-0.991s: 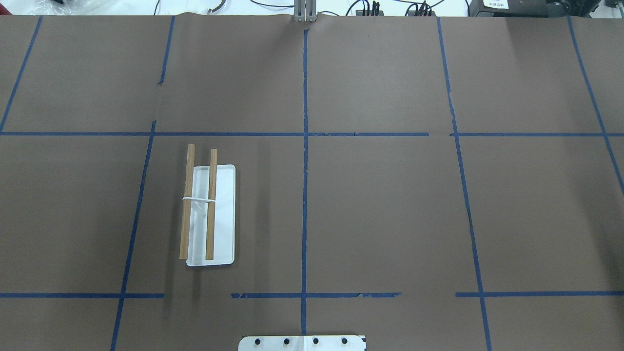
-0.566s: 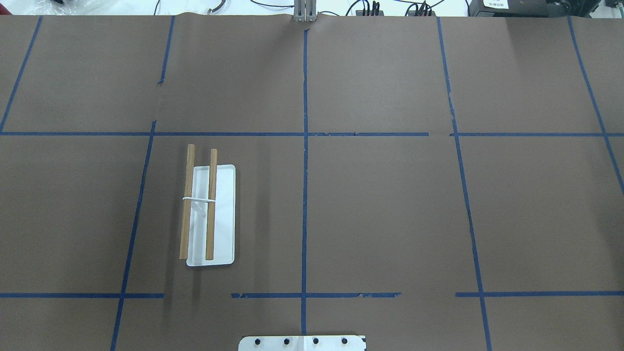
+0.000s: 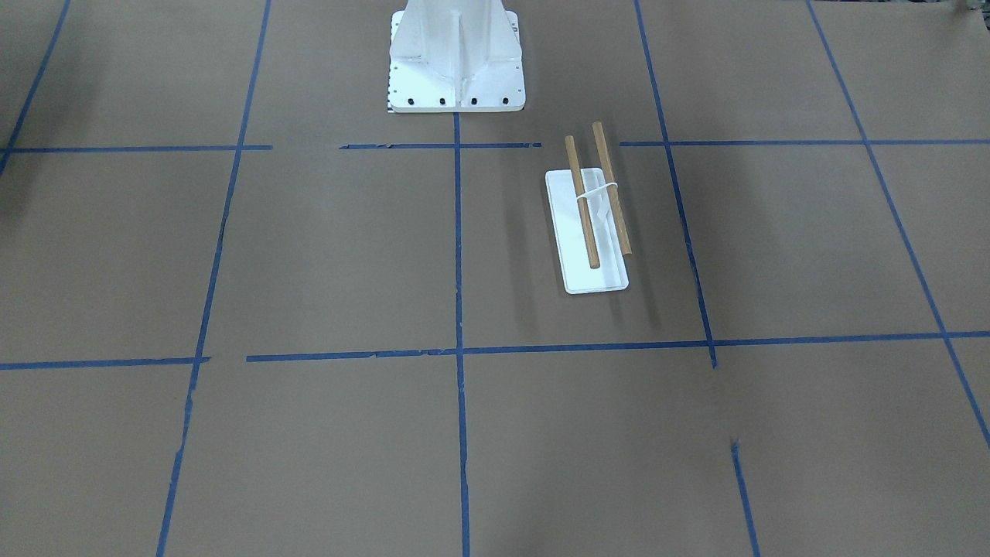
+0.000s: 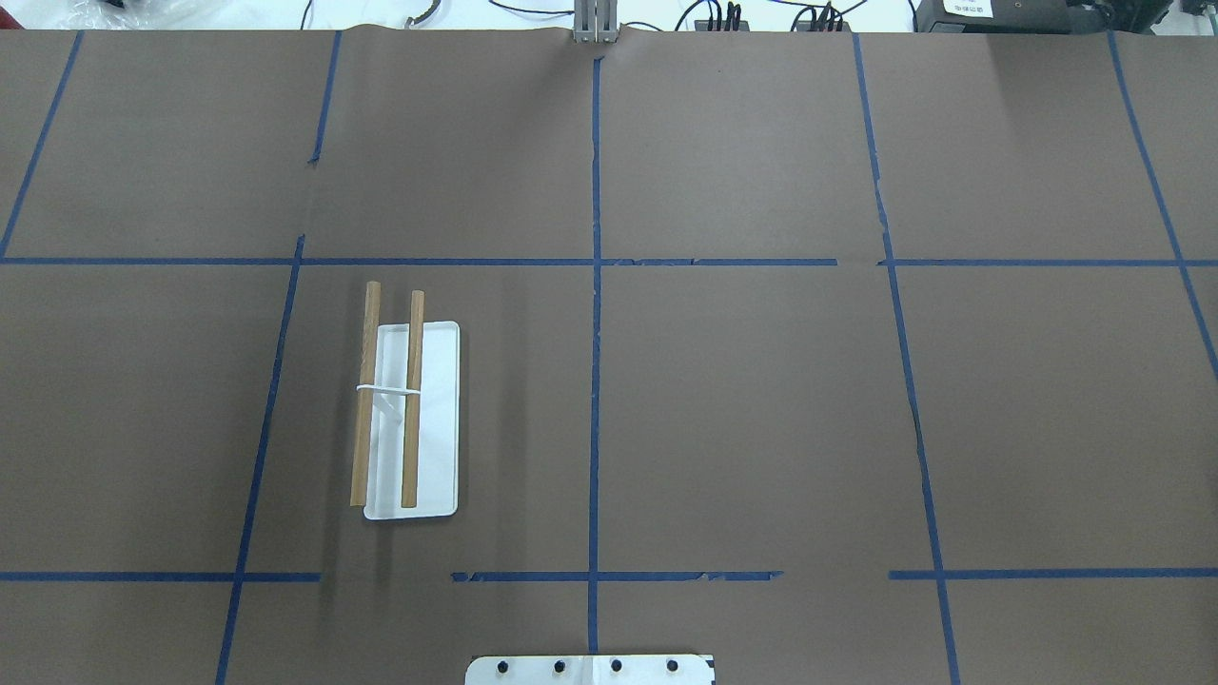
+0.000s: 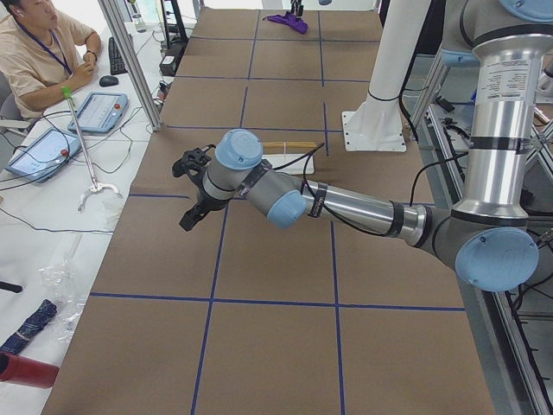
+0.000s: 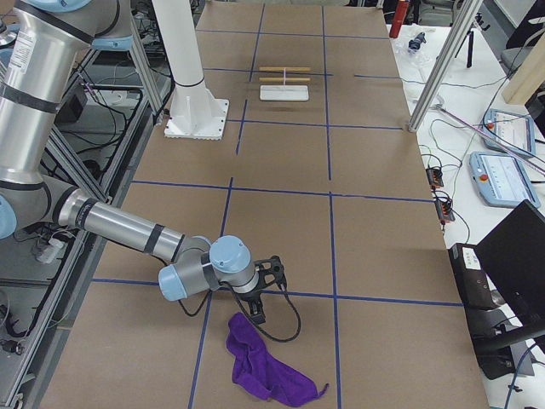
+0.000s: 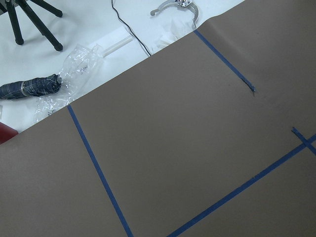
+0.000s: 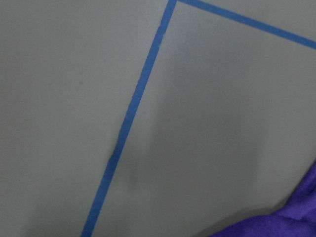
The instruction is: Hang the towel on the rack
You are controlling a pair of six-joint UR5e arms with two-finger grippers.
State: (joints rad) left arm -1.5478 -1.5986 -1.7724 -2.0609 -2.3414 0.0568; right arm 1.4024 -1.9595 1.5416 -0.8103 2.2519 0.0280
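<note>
Crumpled purple cloth towel lies well apart from the white-based wooden-bar rack; right gripper hovers just beside it, likely for pickup, its jaws wide open.

My left arm and right arm are silver tubes with light-blue joint caps and black cables. One tube carries a printed label. My white base plate has four dark screws.

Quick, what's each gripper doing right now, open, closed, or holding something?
Left gripper: open, holding nothing; it shows only in a side view.
Right gripper: open too, holding nothing; it is near the crumpled purple towel.
</note>
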